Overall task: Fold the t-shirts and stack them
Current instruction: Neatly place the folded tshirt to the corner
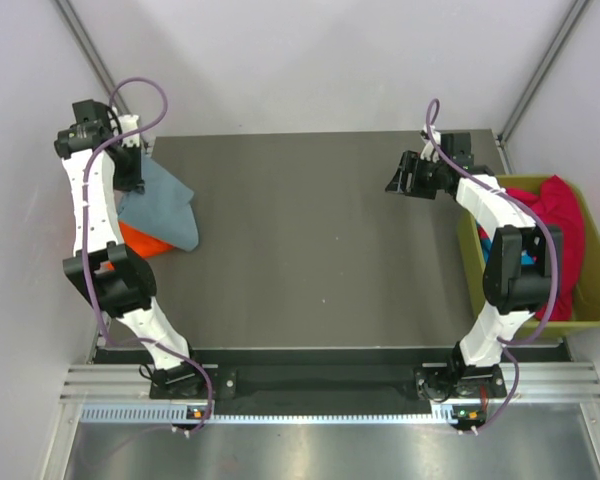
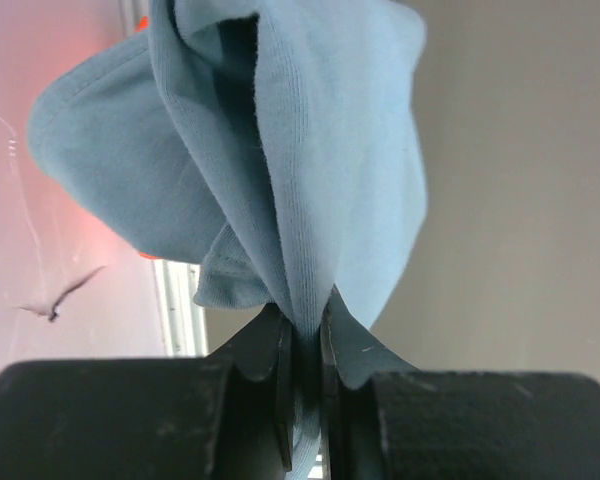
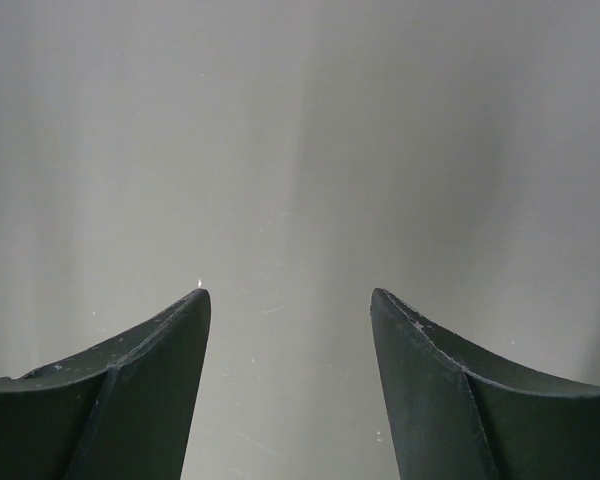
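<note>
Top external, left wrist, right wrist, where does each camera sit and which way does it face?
Top external: above and behind the arms, looking down on the table; both arms show.
Left wrist: on the left arm, facing along the left tool, shut on the grey-blue t-shirt.
Right wrist: on the right arm, facing past the open right tool at plain grey surface.
Shared: top and left wrist both show that t-shirt.
</note>
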